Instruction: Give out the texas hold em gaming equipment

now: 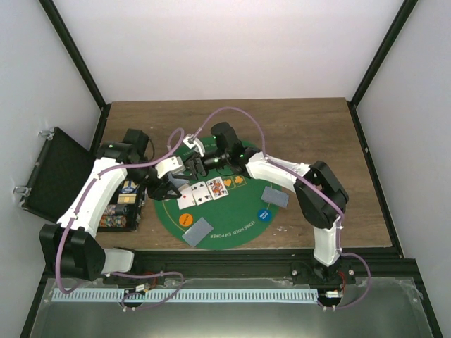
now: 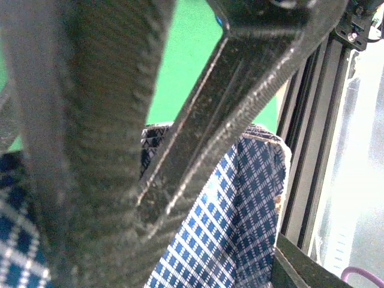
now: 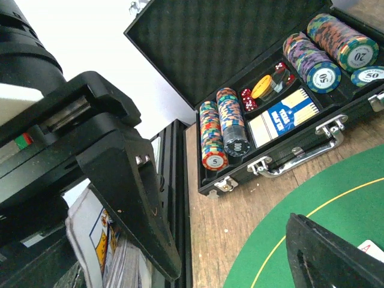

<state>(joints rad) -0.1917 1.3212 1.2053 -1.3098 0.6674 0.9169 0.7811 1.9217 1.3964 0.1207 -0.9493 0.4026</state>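
Where its wrist view shows them, the right gripper [image 1: 196, 167] jaws are spread wide with nothing between. A sheaf of cards [image 3: 99, 240] sits edge-on just beside one finger [image 3: 141, 204]; contact unclear. Left gripper [image 1: 171, 186]: black weave-textured fingers [image 2: 72, 150] fill the view and converge low over a blue-and-white checked card back [image 2: 240, 210], so I can't tell whether they are parted or clamped. The round green felt mat [image 1: 232, 211] on the wood-grain table [image 1: 296, 134] carries three face-up cards [image 1: 201, 191] in a tight row, a grey-backed near stack [image 1: 198, 231], a right stack [image 1: 275, 196], a flat orange disc [image 1: 185, 219] and a blue disc [image 1: 264, 214]. An open black case [image 3: 198, 54] sits left of the mat: dimpled foam lid, striped-edge chips [image 3: 231, 129] in cylindrical stacks, red dice [image 3: 246, 96], chrome handle [image 3: 300, 153].
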